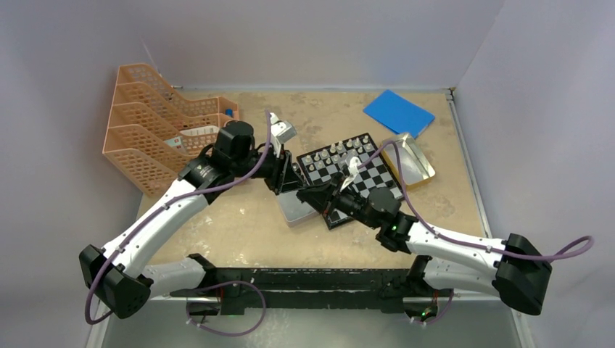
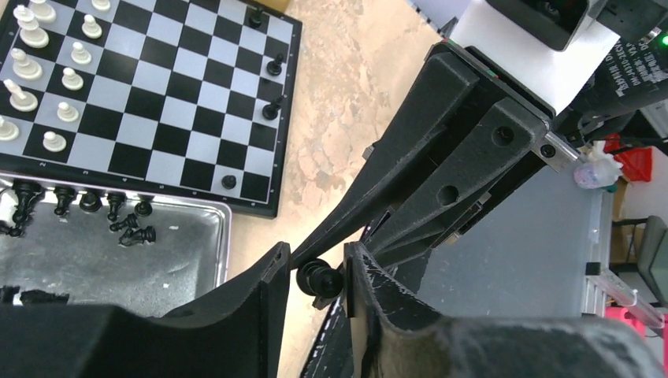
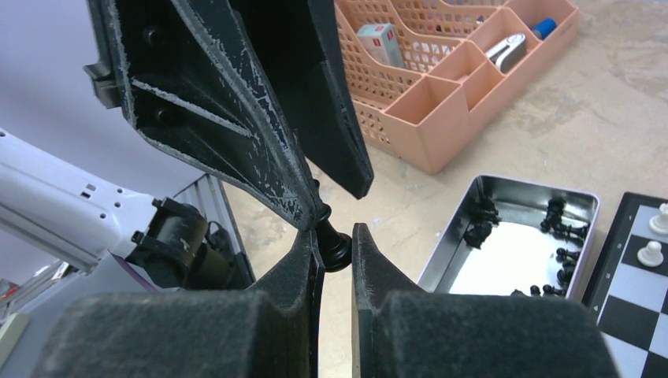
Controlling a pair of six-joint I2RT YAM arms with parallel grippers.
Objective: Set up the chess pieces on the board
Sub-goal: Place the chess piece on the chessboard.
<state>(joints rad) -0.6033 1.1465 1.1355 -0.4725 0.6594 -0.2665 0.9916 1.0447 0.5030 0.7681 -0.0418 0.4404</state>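
I'm pinching the slick, featherlight black chess piece (image 3: 335, 250) by its base, right gripper (image 3: 335, 235) nearly closed, mid-air beside the board (image 2: 169, 130), while my left gripper (image 2: 317, 256) straddles its head, grip unclear.

Left gripper (image 2: 319, 268) and right gripper (image 3: 337, 236) crowd board (image 1: 350, 177) near-left corner over tin (image 1: 294, 209); you've room past its far edge.

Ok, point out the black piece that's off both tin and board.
The black piece pinched in the jaws of the right gripper, midair; other black ones lie in the tin or stand on the board.
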